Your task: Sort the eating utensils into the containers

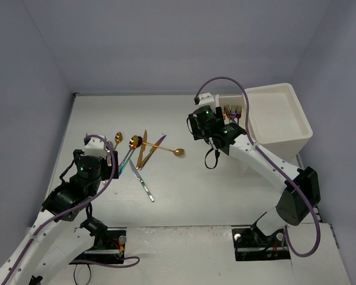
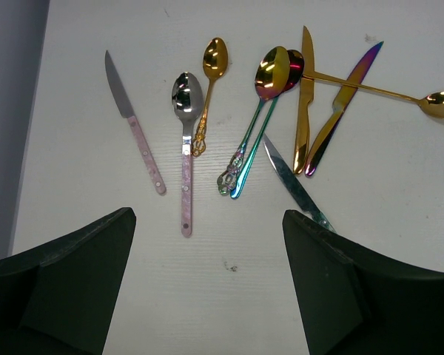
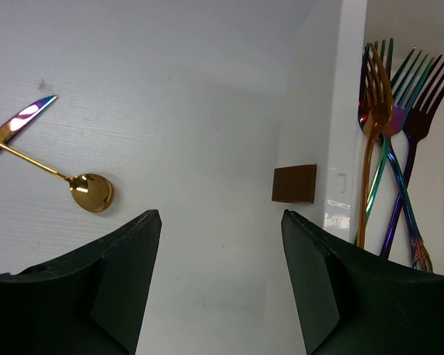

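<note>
The left gripper [image 2: 209, 222] hangs over the white bench [image 2: 399, 192], jaws wide apart and empty, above scattered gold, silver, pink-handled and iridescent metal spoons and knives [image 2: 270, 70]. The right gripper [image 3: 220, 222] is also apart, holding nothing. It sits beside the shallow cream-white plastic drawer [image 3: 342, 89] — gold and iridescent metal forks [image 3: 375, 89] lie inside.

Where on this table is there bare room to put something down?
Bare table lies between the long gold spoon and the brown drawer handle, and on the near side of the utensil pile. Crowded: that pile, and the drawer with forks.
</note>
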`<state>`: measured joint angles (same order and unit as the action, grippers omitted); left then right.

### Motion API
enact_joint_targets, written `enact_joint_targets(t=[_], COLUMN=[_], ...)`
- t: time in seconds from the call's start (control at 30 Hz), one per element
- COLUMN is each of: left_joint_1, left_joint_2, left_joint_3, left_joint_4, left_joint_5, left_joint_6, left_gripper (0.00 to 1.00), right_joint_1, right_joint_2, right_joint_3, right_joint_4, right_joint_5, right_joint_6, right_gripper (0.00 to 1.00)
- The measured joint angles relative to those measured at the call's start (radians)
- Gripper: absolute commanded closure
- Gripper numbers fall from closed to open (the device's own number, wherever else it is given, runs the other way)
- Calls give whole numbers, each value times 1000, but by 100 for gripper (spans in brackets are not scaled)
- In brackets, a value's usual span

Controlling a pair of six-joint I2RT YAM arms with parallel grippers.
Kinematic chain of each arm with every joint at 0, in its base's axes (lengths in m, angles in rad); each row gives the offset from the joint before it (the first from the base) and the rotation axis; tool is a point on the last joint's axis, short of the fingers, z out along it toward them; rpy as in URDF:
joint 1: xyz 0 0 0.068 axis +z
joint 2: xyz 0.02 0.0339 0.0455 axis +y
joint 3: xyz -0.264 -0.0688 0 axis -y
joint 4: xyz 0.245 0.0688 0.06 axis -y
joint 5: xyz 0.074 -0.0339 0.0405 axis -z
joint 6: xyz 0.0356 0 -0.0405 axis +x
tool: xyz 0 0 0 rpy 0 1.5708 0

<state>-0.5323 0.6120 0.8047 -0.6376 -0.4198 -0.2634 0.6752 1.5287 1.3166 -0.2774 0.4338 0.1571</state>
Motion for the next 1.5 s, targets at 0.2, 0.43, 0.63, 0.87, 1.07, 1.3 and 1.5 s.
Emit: enact_joint_targets(t=[0.2,0.43,0.63,0.87,1.07,1.3,1.5], left_joint_1=[1,3,5,5,5,5,5], left_joint_2=[0,1,1,2,3,3,4], left_joint_3=[0,0,-1,-1,-1,-2,-3], left_joint_4=[0,0,0,0,0,0,0], left_joint_5=[0,0,0,1,2,4,5], left_joint_6=[-1,-1,-2,-2,-2,-2,-2], left_gripper=[22,22,22,22,22,22,22], right_joint_1=[-58,-119,-129,-166,-180,-187,-198], right_joint_2=[-58,-106,-112,-111,-81,-63,-78], right_joint_3=[-42,-66,-66,-66,-60,-20,39], right_joint_4=[39,22,20,21,20,5,1], right_joint_5=[-17,-23,-28,-44,-53,-65,-69], right_joint_6=[7,10,5,-1,-6,-19,-65], right_gripper=[35,34,33,32,33,33,31])
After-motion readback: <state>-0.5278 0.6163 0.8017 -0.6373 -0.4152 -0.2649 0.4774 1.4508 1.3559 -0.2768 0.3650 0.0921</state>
